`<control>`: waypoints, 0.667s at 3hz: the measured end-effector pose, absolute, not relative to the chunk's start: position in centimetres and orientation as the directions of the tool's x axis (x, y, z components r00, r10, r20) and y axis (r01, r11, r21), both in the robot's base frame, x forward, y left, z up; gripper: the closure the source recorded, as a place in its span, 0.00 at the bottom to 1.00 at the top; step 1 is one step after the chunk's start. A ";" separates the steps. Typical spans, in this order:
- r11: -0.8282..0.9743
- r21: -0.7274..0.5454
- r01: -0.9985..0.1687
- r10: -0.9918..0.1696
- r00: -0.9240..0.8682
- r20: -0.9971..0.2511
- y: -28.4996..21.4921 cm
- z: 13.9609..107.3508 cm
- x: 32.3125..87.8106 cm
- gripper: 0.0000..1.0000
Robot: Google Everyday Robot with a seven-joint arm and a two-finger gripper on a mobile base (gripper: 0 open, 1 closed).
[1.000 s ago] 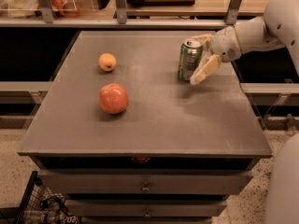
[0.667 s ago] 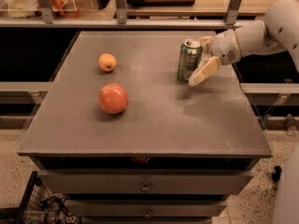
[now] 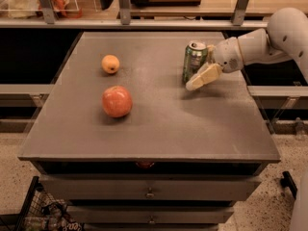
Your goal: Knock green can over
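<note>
The green can (image 3: pixel 194 61) stands upright on the grey table (image 3: pixel 159 124), towards the back right. My gripper (image 3: pixel 198 79) comes in from the right on a white arm and sits right against the can's right side, its cream fingers (image 3: pixel 204 76) pointing down-left next to the can's base.
A red apple (image 3: pixel 117 101) lies at the table's left centre. A small orange fruit (image 3: pixel 110 64) lies behind it. Shelving with rails runs along the back. Drawers sit under the tabletop, and a wire basket (image 3: pixel 43 215) stands on the floor at lower left.
The gripper has stayed beside the can with only a slight shift. The can is still upright.
</note>
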State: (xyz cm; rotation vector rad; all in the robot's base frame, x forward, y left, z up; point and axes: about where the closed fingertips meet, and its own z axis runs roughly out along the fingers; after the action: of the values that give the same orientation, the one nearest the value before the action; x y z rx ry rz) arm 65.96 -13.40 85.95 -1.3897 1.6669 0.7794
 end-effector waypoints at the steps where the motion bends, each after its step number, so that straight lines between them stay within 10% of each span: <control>1: 0.210 -0.031 -0.977 -0.472 -0.073 -0.878 -13.3 85.7 65.9 0.39; 2: 0.217 -0.040 -0.975 -0.469 -0.068 -0.880 -13.5 86.0 65.8 0.64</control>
State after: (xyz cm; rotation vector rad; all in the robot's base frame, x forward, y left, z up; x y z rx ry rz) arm 65.78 -13.45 85.99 -1.3715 1.6679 0.7742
